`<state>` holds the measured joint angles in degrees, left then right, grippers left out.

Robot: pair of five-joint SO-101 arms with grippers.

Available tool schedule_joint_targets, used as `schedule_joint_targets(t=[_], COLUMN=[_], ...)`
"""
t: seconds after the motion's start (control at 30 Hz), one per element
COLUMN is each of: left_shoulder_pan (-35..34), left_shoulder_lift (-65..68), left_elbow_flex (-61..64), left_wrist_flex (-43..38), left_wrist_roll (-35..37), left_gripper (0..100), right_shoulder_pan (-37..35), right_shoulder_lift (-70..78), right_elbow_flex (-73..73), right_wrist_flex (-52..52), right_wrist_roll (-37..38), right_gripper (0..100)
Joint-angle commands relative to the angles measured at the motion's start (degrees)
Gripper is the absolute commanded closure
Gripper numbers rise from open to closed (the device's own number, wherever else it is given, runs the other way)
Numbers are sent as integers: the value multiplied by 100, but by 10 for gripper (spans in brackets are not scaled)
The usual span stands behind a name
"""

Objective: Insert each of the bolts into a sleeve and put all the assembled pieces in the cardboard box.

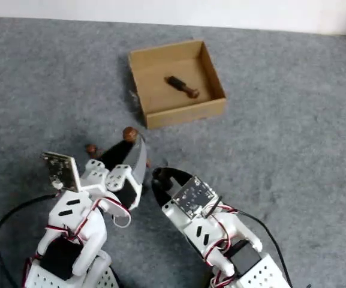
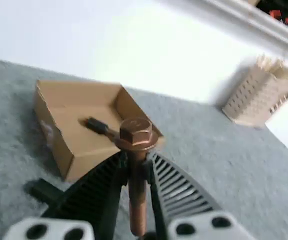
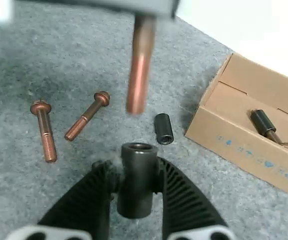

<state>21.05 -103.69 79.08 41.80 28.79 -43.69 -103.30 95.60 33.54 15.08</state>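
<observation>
**Item 1, held bolt** [image 2: 136, 135]: copper-coloured, hex head with flange. The left gripper [image 2: 136, 167] is clamped on the shank just under the head, well short of the cardboard box [image 2: 74, 122]. It is likely stiff, fairly heavy for its size and smooth on the plain shank. A hold close under the head leaves the tip free to enter.

**Item 2, held sleeve** [image 3: 136, 200]: a dark tube with its open mouth upward. The right gripper [image 3: 135, 167] is closed around its middle, on the near side of the box. It looks rigid, and being round it may roll or twist in a loose hold.

**Item 3, assembled piece** [image 1: 181, 86]: lying inside the box.

**Item 4, spares on the desk** [image 1: 292, 180]: a loose sleeve [image 3: 162, 128] lies just beside the box's front wall. The nearer loose bolt [image 3: 86, 116] and the farther loose bolt [image 3: 44, 131] lie beyond it, away from the box.

**Views:** the right wrist view gives the bolt's tip hanging above the sleeve mouth, apart and not yet entered. The high view, with the arms over that spot, gives instead how both grippers stand to the box. The left wrist view gives the grip under the head.
</observation>
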Motion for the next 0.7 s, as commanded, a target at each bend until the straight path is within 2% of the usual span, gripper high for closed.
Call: schedule_joint_targets(t=[0.0, 0.17, 0.43, 0.57, 0.67], left_shoulder_pan=[295, 277, 321, 312, 382], left_shoulder_lift=[-92, -92, -92, -92, -92], left_elbow_flex=[-31, 224, 585, 321, 233], left_wrist_flex=[44, 18, -527, -527, -510], left_wrist_roll=[44, 44, 62, 510, 589], left_gripper=[995, 995, 995, 995, 995], right_shoulder_pan=[-57, -57, -57, -57, -57], right_shoulder_lift=[-57, -57, -57, -57, -57], right_elbow_flex=[-75, -75, -84, -84, -84], right_wrist_flex=[13, 13, 22, 22, 22], right_wrist_roll=[79, 141, 141, 141, 141], right_gripper=[995, 995, 995, 995, 995])
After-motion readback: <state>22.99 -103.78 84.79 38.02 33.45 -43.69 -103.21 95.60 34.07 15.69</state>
